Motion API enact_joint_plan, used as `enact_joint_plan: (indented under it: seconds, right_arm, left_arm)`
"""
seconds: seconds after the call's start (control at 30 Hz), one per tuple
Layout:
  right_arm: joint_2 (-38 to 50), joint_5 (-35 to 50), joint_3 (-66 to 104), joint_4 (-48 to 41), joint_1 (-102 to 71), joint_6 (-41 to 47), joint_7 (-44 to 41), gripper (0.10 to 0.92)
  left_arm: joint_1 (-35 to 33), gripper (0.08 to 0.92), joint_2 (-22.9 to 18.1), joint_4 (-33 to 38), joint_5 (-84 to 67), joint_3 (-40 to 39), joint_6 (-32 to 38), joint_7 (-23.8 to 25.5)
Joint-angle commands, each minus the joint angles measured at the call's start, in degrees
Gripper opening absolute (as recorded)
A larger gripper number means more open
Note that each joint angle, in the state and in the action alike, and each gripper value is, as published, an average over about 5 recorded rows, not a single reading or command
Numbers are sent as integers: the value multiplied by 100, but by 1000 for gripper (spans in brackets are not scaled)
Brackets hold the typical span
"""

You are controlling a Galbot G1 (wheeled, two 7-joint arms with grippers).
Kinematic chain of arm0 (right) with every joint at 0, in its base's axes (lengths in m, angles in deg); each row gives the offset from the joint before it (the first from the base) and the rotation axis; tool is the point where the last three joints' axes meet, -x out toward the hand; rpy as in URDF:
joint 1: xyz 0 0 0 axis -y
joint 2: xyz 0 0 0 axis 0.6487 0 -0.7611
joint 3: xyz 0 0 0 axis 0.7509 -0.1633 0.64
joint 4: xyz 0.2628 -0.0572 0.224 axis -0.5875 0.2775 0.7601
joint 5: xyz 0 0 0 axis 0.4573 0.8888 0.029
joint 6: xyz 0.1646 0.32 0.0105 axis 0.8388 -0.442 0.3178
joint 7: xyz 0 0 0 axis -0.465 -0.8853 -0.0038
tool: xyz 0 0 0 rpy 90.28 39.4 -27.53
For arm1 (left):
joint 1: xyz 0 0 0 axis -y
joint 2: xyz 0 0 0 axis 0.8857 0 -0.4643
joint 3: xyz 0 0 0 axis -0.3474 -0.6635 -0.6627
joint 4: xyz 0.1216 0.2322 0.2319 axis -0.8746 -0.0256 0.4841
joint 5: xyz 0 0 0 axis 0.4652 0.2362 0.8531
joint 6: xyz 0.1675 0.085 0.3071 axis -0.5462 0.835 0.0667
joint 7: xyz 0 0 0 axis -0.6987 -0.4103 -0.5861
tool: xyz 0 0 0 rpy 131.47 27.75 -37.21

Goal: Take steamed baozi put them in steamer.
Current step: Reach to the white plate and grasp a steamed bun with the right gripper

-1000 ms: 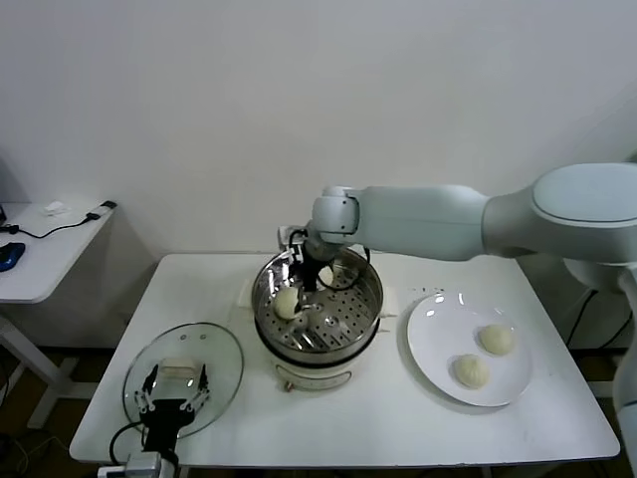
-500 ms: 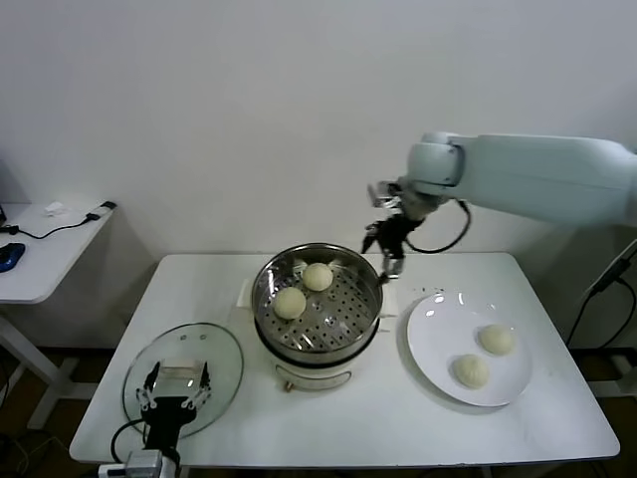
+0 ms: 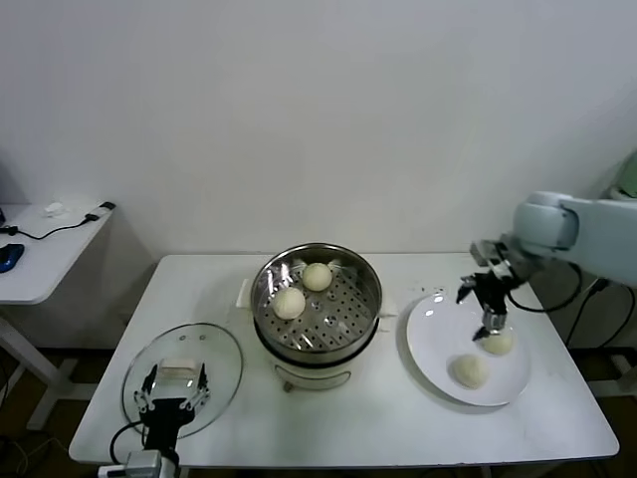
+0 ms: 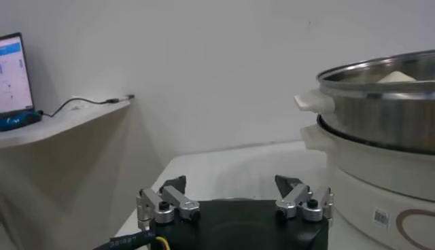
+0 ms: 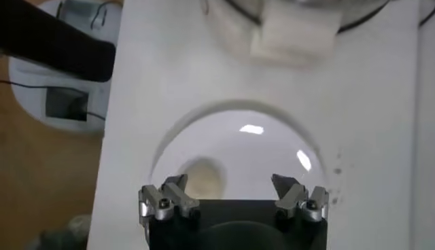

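- Presently the right gripper (image 3: 491, 321) hangs over the white plate (image 3: 436, 351), fingers spread and holding nothing; the right wrist view shows both fingertips parted with a bun on the plate between them.
- It sits just above the farther of two steamed baozi on the plate (image 3: 497, 342), which suggests it is lining up for the next pick; the nearer bun (image 3: 470, 371) lies close beside the first, toward the table's front edge.
- In the right wrist view one bun (image 5: 202, 178) shows near one fingertip rather than centred, so in my judgement the gripper needs to shift sideways before descending.
- The steamer (image 3: 370, 299) stands mid-table, just left of the plate, lid off; two baozi in the steamer (image 3: 304, 289) rest on the perforated tray, leaving bare tray for the other two.
- The glass lid (image 3: 224, 358) lies flat at the front left, clear of the transfer path.
- The left gripper (image 3: 171, 403) is parked over that lid, fingers apart and empty.
- Task judged half complete.
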Motion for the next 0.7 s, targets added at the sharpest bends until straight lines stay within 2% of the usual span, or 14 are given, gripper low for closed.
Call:
enact_joint_plan:
  seconds: [0.03, 0.7]
  right_arm:
    - [707, -862, 917, -64, -1607, 183, 361, 823]
    - [51, -939, 1906, -800, -2863, 320, 701, 823]
  left_arm:
    - [41, 823, -25, -79, 10, -6, -15, -1]
    - [141, 823, -53, -265, 16, 33, -61, -34]
